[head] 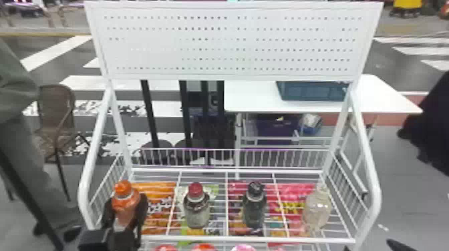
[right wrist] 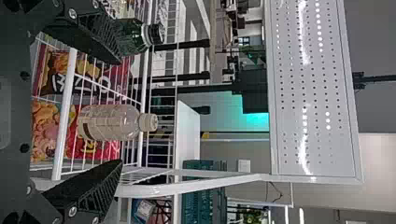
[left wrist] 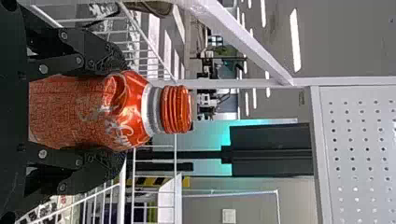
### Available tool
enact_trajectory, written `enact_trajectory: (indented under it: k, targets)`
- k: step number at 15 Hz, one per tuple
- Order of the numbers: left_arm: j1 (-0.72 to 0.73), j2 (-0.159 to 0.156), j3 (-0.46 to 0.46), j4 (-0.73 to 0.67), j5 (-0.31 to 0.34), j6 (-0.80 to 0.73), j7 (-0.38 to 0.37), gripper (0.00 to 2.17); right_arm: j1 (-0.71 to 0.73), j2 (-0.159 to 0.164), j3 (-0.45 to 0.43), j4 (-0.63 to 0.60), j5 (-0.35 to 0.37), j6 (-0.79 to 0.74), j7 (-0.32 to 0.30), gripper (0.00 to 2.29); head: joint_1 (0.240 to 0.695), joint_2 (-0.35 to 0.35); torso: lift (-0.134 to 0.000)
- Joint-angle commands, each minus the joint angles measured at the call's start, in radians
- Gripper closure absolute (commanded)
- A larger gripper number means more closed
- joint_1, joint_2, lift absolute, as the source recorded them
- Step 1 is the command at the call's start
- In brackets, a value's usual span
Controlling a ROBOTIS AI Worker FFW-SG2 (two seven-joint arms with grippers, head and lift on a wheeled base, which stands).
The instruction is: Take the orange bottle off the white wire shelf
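- Bottle point(head: 125, 206), the orange one, is upright at the left end of the white wire shelf point(head: 247, 239), near its front rail, cap on top.
- And the left gripper point(left wrist: 123, 112) has it! One finger lies along each side of the body, closed on it below the cap; the bottle sits directly between them, long axis vertical, so no sideways reach looks needed.
- Over at the shelf's right end, the right gripper point(right wrist: 120, 112) is spread wide with nothing in its grasp, the clear bottle point(right wrist: 109, 122) beyond it. That arm is plainly the farther one; this looks like the left arm's job alone.
- Whether the base bears on the shelf wires, I can't tell; the gripper hides it.
- So the call, as I judge it: straight up first, axis kept vertical, until the base clears the shelf's front rail, then back toward the robot.
- Watch the shelf's left side frame, close by; a leftward drift could knock a finger there, a tilt could catch the base.
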Motion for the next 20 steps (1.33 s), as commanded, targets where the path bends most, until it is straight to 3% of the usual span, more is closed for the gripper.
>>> enact_trajectory:
  k: [1,6,9,10,13,20]
  targets:
    - [0.100,0.002,0.002,-0.180,0.000,0.075,0.000,0.97,-0.001,0.000,0.000,0.003,0.000,0.000,0.000,0.15,0.499,0.000,0.000]
    - [0.361,0.011,0.001,-0.617,-0.001,0.339,-0.032,0.97,-0.012,0.000,0.005,0.006,0.002,0.000,0.000,0.15,0.499,0.000,0.000]
    - [0.505,0.028,-0.022,-0.815,-0.010,0.382,-0.037,0.97,-0.014,-0.002,0.006,0.008,-0.002,0.000,0.002,0.15,0.499,0.000,0.000]
    - [0.533,0.048,-0.041,-0.845,-0.012,0.379,-0.029,0.97,-0.014,-0.002,0.006,0.008,-0.003,-0.003,0.003,0.15,0.499,0.000,0.000]
    - [0.597,0.068,-0.048,-0.888,-0.017,0.375,-0.012,0.97,-0.005,-0.006,0.008,0.005,-0.006,-0.006,0.008,0.15,0.499,0.000,0.000]
    - [0.606,0.071,-0.044,-0.890,-0.017,0.369,0.001,0.97,0.015,-0.009,0.003,-0.012,-0.009,-0.012,0.008,0.15,0.499,0.000,0.000]
